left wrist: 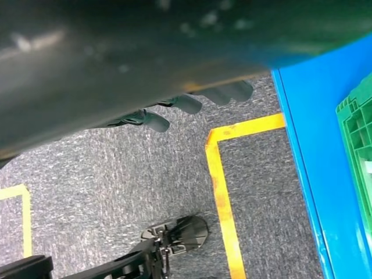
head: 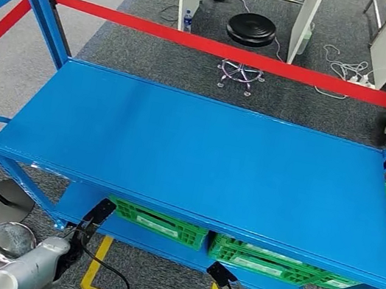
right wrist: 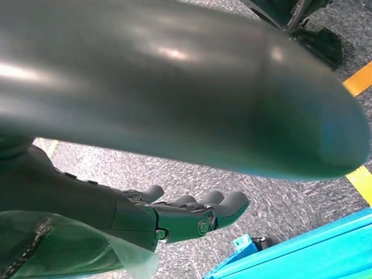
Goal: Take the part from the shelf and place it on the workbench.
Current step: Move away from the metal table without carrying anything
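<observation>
I see the blue shelf [head: 200,153] with green crates [head: 160,222] on its low board but cannot pick out the part, and my left hand [left wrist: 193,102] and right hand [right wrist: 184,215] hang low with straight fingers, holding nothing.

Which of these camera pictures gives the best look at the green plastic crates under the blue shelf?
The head view: two green plastic crates sit side by side on the lower level of the blue metal shelf, their near rims showing. The left wrist view catches just one crate's corner at the edge. The right wrist view gives no clear crate.
</observation>
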{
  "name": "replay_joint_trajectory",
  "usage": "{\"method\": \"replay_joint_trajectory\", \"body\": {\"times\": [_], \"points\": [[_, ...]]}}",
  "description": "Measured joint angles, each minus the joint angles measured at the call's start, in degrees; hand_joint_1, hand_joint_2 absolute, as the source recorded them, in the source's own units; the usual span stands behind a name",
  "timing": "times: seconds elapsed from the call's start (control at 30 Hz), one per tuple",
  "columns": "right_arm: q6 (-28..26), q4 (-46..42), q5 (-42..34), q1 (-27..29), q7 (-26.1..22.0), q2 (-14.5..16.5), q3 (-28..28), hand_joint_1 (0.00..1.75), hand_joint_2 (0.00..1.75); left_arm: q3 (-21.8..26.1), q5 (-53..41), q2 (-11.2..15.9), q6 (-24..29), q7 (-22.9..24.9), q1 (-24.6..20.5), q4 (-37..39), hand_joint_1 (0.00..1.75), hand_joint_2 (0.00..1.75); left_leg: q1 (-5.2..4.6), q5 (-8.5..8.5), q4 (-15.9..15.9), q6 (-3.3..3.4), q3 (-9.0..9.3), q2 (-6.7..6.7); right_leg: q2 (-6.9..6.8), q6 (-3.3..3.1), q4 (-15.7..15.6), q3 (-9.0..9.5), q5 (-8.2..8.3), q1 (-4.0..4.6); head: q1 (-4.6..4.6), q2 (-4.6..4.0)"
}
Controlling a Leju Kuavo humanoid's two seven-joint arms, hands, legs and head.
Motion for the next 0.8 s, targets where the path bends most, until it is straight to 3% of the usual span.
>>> {"method": "replay_joint_trajectory", "body": {"times": [0.07, 0.1, 0.13, 0.23, 0.27, 0.8], "points": [[-0.1, 0.0, -0.1, 0.1, 0.2, 0.0, 0.0, 0.0, 1.31, 0.0, -0.1, 0.0, -0.4, 0.0, 0.1, 0.0, 0.0, 1.75, 0.0, 0.0, 0.0, 0.0, 0.0, 0.0, 0.0, 0.0, 0.0, 0.0, 0.0, 0.0, 0.0, 0.0], [-0.2, 0.1, -0.3, 0.2, 0.1, 0.0, 0.0, 0.0, 1.75, 0.0, -0.4, 0.0, -1.0, -0.1, 0.3, 0.0, 0.0, 1.75, 0.0, 0.0, 0.0, 0.01, 0.01, 0.0, 0.0, 0.0, 0.0, 0.02, -0.01, 0.0, -0.01, 0.0], [-0.3, 0.1, -0.8, 0.6, -0.1, 0.0, -0.1, 0.0, 1.75, 0.2, -0.7, 0.1, -1.7, -0.3, 0.8, 0.0, 0.0, 1.31, 0.0, -0.02, 0.0, 0.02, 0.04, 0.0, 0.0, 0.01, 0.0, 0.05, -0.02, 0.0, 0.0, 0.0], [-0.7, 0.1, -3.9, 2.9, -1.3, 0.0, -0.8, 0.0, 0.44, 1.0, -1.2, 0.4, -3.3, -1.0, 3.6, 0.0, 0.0, 0.0, 0.0, -0.09, 0.0, 0.08, 0.08, 0.0, 0.0, 0.08, 0.0, 0.1, -0.11, 0.0, 0.01, 0.0], [-0.8, 0.1, -5.1, 3.8, -1.8, 0.0, -1.0, 0.0, 0.0, 1.4, -1.2, 0.5, -3.5, -1.2, 4.7, 0.0, 0.0, 0.0, 0.0, -0.12, 0.0, 0.1, 0.08, 0.0, 0.0, 0.09, 0.0, 0.1, -0.14, 0.0, 0.0, -0.01], [-3.3, -2.8, -27.5, 18.0, -11.0, -1.1, -4.7, 0.0, 0.0, 8.7, -1.2, 2.7, -5.4, -7.1, 22.5, -3.3, 0.0, 0.0, -0.01, -0.47, 0.0, 0.24, 0.11, 0.0, -0.01, 0.21, 0.0, 0.18, -0.53, -0.01, 0.01, -0.01]]}}
